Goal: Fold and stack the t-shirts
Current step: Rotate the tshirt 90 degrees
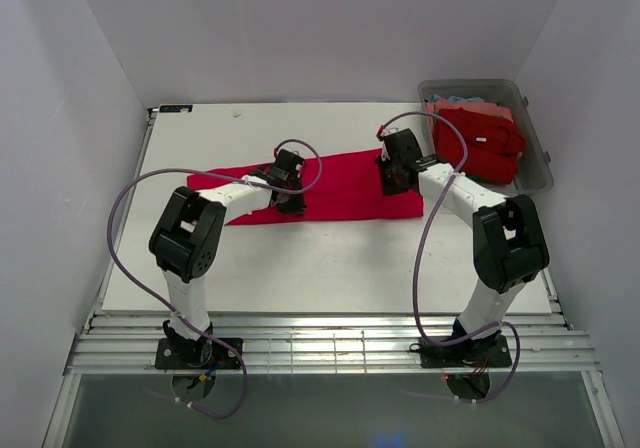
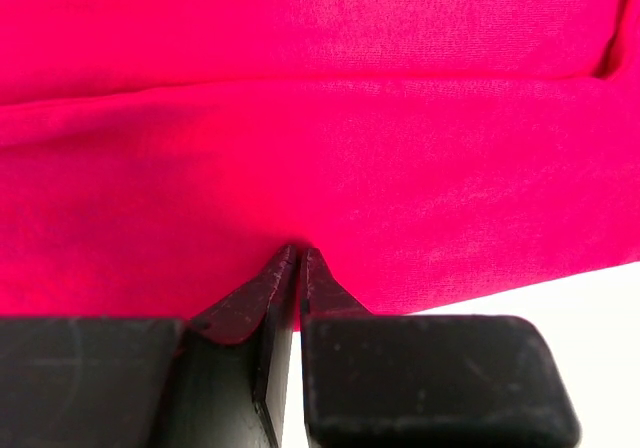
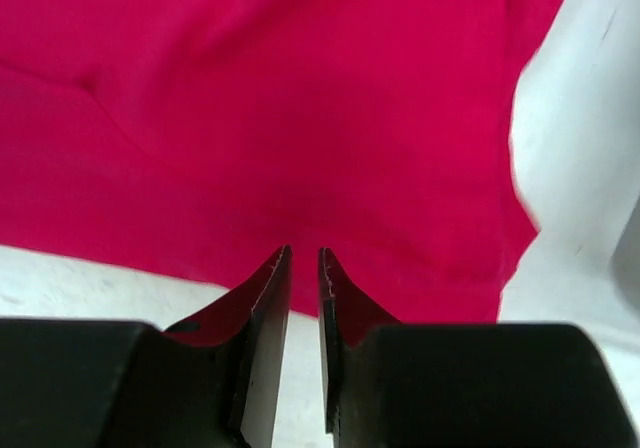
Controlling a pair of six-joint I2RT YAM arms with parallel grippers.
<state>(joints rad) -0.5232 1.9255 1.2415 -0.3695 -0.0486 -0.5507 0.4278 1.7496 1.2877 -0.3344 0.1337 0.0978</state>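
The red t-shirt (image 1: 345, 183) is found laid as a long band across the worktop (image 1: 330, 268). Its near hem is pinched by the left pincer (image 2: 300, 253), almost closed. The right pincer (image 3: 304, 253) is narrowly parted at the hem; a hold cannot be confirmed. Both ends should be lifted level, together.

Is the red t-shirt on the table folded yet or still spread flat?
Partly folded: the red t-shirt lies as a long narrow band on the table, a layer edge showing in the left wrist view.
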